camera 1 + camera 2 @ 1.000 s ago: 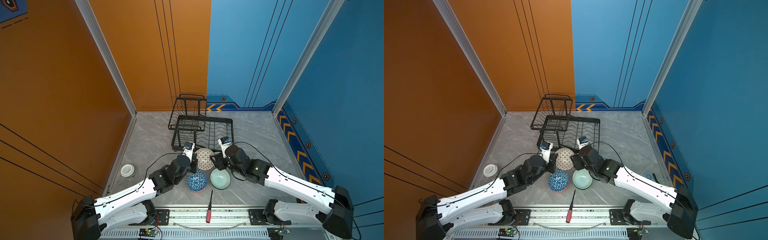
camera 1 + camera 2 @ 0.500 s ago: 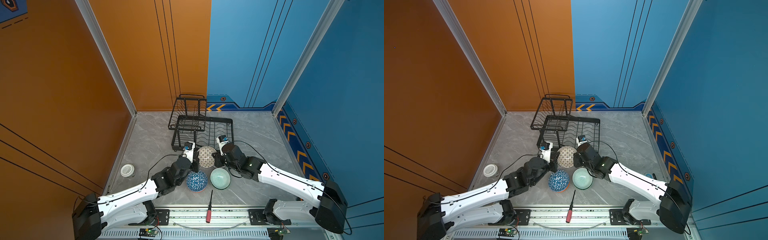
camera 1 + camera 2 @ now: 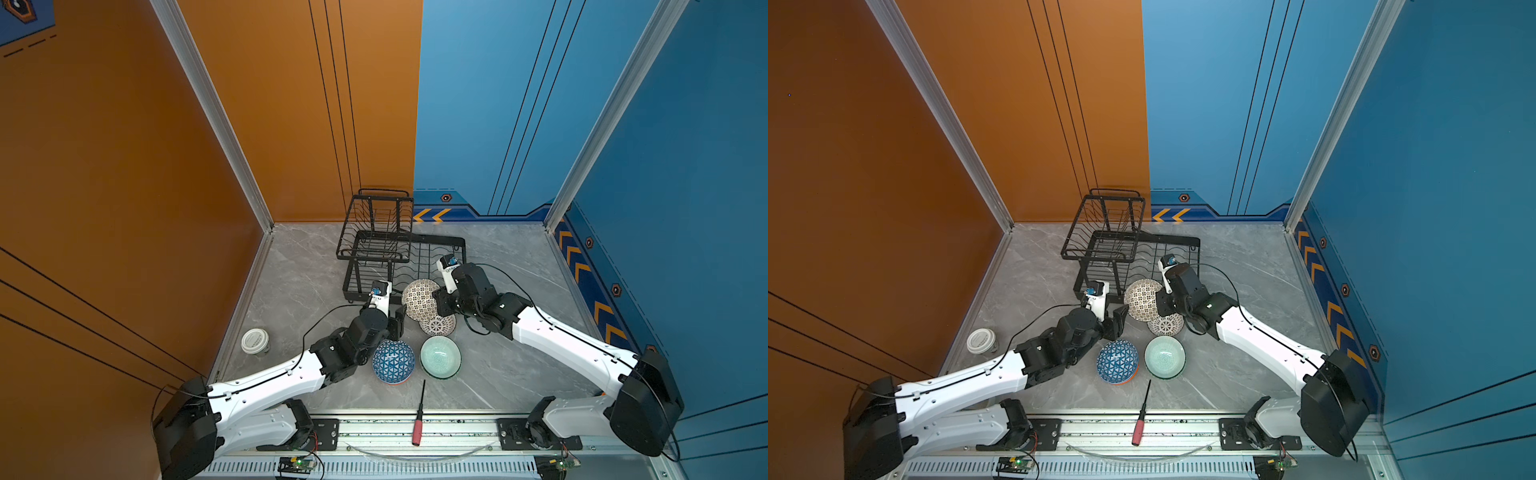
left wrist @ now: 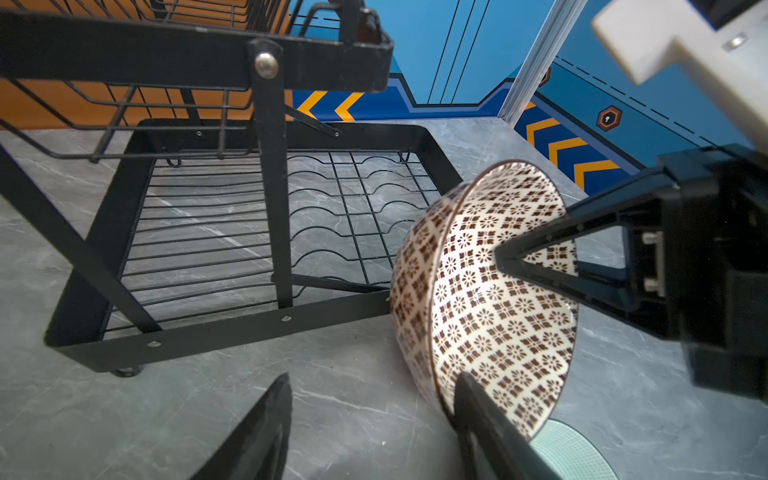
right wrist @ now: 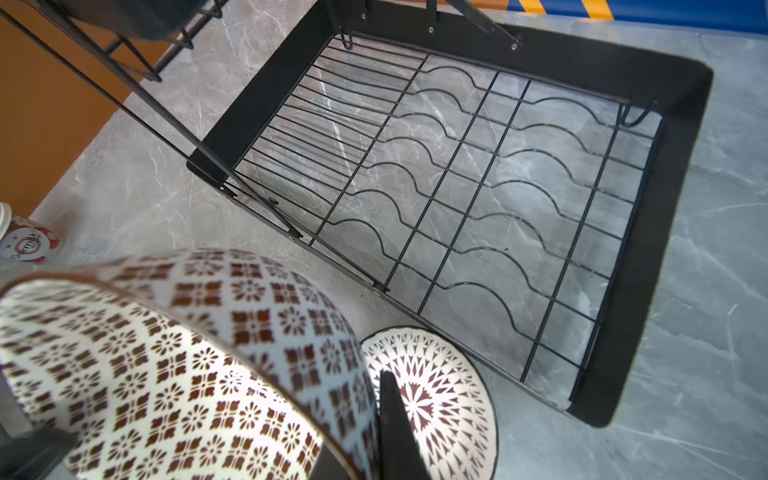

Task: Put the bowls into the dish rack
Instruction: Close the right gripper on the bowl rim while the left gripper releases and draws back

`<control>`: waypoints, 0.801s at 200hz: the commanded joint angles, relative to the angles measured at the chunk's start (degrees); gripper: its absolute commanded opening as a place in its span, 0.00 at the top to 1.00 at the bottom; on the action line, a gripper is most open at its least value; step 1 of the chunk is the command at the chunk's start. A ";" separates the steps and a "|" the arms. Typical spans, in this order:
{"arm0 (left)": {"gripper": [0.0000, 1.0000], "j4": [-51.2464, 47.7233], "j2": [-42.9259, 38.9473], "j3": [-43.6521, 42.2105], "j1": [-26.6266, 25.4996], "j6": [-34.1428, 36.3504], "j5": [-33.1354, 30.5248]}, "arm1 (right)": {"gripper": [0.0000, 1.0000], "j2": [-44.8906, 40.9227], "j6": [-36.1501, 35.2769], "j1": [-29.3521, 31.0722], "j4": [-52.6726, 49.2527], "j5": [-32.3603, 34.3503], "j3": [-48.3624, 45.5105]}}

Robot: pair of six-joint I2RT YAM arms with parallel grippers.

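Note:
A cream bowl with a brown pattern (image 3: 420, 299) (image 3: 1142, 300) hangs tilted on its side just in front of the black wire dish rack (image 3: 436, 241) (image 5: 665, 249). My right gripper (image 3: 438, 301) (image 5: 372, 390) is shut on its rim, one finger inside the bowl (image 4: 498, 253). My left gripper (image 3: 397, 318) (image 4: 374, 380) is open, with one finger close against the bowl's rim. A white lattice bowl (image 3: 438, 325) (image 5: 428, 395), a blue-white triangle bowl (image 3: 393, 360) standing upright and a mint green bowl (image 3: 440, 356) rest on the table. The rack holds no bowl.
A lidded paper cup (image 3: 254, 341) stands near the left wall. A red-handled screwdriver (image 3: 417, 419) lies at the front edge over the rail. The rack's raised upper basket (image 3: 376, 220) sits at its left end. An orange edge (image 3: 1119, 381) shows under the blue bowl.
My right gripper has shut on the cream bowl's rim. My left gripper, shut until half a second ago, has opened and let go of the bowl. The bowl has shifted slightly toward the rack.

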 commanded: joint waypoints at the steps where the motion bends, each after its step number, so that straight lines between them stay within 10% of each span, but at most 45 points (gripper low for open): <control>1: 0.20 -8.69 -1.23 3.45 3.39 0.86 5.30 | 1.00 0.43 -9.89 -1.56 2.54 -2.94 3.26; 27: 0.00 -11.55 -1.64 4.91 6.61 2.40 10.06 | 1.00 1.49 -16.08 -4.37 -0.88 -5.14 6.43; 160: 0.02 -7.21 4.95 2.89 15.46 4.80 21.37 | 1.00 2.19 -51.56 -5.47 24.40 14.92 -1.34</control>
